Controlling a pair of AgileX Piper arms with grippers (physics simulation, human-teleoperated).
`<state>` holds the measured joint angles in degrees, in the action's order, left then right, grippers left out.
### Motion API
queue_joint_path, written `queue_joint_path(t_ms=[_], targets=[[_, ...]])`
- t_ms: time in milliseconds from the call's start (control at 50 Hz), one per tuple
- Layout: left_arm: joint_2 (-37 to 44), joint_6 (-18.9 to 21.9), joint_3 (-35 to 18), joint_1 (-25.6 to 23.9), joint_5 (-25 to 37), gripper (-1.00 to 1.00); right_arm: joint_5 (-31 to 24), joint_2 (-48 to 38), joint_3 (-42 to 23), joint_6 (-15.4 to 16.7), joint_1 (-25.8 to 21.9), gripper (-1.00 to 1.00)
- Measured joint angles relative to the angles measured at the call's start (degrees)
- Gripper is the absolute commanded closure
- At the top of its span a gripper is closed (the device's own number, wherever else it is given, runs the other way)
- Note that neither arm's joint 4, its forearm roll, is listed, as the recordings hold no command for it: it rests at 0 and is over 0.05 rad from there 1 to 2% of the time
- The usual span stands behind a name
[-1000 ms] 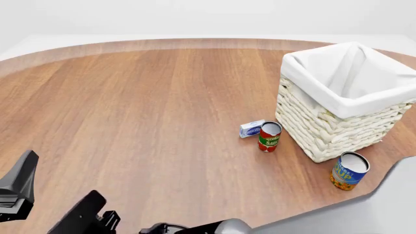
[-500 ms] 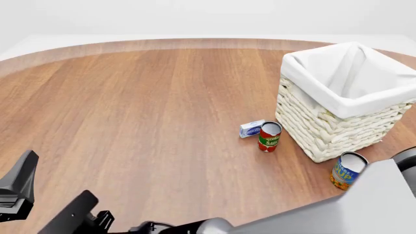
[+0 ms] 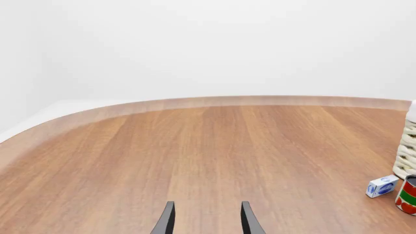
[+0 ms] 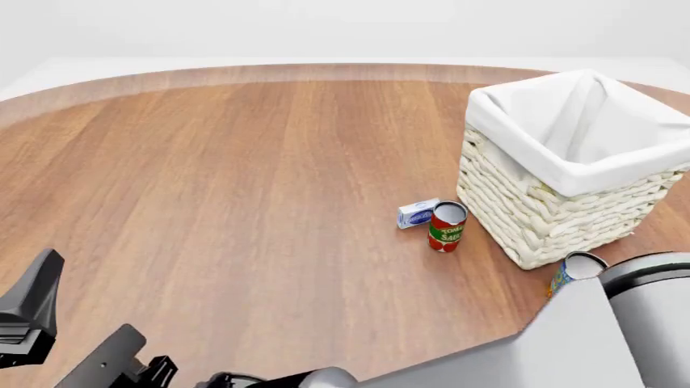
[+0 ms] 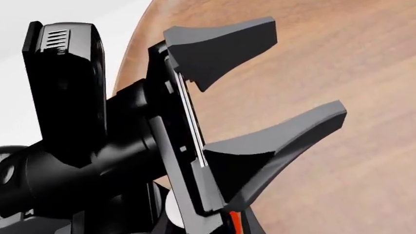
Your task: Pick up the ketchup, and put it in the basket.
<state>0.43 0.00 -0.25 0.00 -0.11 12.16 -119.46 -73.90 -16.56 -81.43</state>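
No ketchup bottle shows clearly in any view. Only a red-orange sliver (image 5: 235, 223) peeks from behind the left gripper in the right wrist view, and I cannot tell what it is. The cream wicker basket (image 4: 536, 212) with its white liner stands at the right of the table; its edge shows in the left wrist view (image 3: 408, 146). My left gripper (image 3: 206, 222) is open and empty, low over bare wood at the front left (image 4: 31, 307). The right wrist view shows it from the side (image 5: 302, 73). My right arm's black end (image 4: 111, 361) is at the bottom left, its fingers hidden.
A red-and-green tomato sauce can (image 4: 447, 226) and a small white-and-blue box (image 4: 416, 212) stand just left of the basket. A blue soup can (image 4: 570, 269) in front of the basket is mostly hidden by my right arm's grey link (image 4: 603, 339).
My right arm's grey link has swung up into the lower right and now covers most of the soup can. Its black end has slid down and left. The left gripper has not moved.
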Motion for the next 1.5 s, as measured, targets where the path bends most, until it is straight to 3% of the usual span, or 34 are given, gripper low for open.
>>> queue_joint_path(t_ms=[180,200,1500], targets=[[0.0,0.0,0.0,0.0,0.0,-1.0,-0.42,-1.3,-1.07,0.14,0.17,-1.0],[0.0,0.0,0.0,0.0,0.0,-1.0,-0.44,-1.41,-1.15,0.15,0.19,1.0],[0.0,0.0,0.0,0.0,0.0,-1.0,0.15,1.98,1.38,1.35,1.8,1.0]])
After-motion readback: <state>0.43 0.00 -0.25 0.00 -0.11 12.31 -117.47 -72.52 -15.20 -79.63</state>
